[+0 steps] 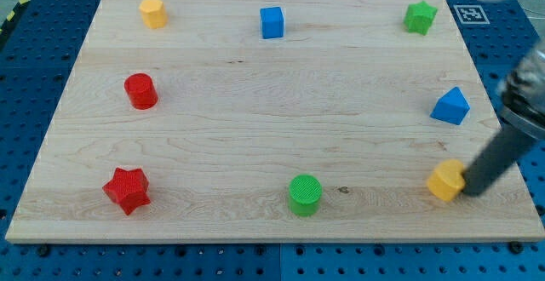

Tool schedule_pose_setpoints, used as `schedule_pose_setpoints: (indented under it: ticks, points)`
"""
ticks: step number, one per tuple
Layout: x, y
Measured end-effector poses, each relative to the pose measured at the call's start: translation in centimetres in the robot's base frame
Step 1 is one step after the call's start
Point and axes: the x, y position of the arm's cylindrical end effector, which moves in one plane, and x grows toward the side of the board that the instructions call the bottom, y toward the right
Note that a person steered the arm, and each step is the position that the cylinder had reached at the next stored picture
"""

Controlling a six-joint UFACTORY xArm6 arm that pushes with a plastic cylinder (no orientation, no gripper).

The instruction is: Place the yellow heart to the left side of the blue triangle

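No pincer on this rig, just my tip (467,192) touching the right side of the yellow heart (446,180). Heart sits on the desk (255,128) below the blue triangle (450,106), so I'd nudge it up-left.

No readable text anywhere

My tip (469,191) rests on the wooden surface (255,102) at the view's bottom right, touching the right side of the yellow heart (446,180). The blue triangle (451,107) sits above them, apart. A green cylinder (305,194) and red star (127,189) lie along the bottom; a red cylinder (140,90), yellow block (152,13), blue cube (272,22) and green star (419,16) lie farther up.
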Motion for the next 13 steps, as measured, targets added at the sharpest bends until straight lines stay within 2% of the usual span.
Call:
schedule_pose_setpoints:
  ticks: [1,2,3,4,5,6,7,9,10,11,12,13]
  points:
    - [-1.2,-0.5]
    - [1.8,1.6]
    - [5.0,1.1]
    - [3.6,-2.2]
    - [-1.7,-3.5]
    - [-4.0,-3.5]
    - [-2.1,-3.5]
    - [-7.0,-3.5]
    - [-3.8,-3.4]
    - [-3.9,-5.4]
    - [-8.5,-5.1]
    - [-9.4,-1.7]
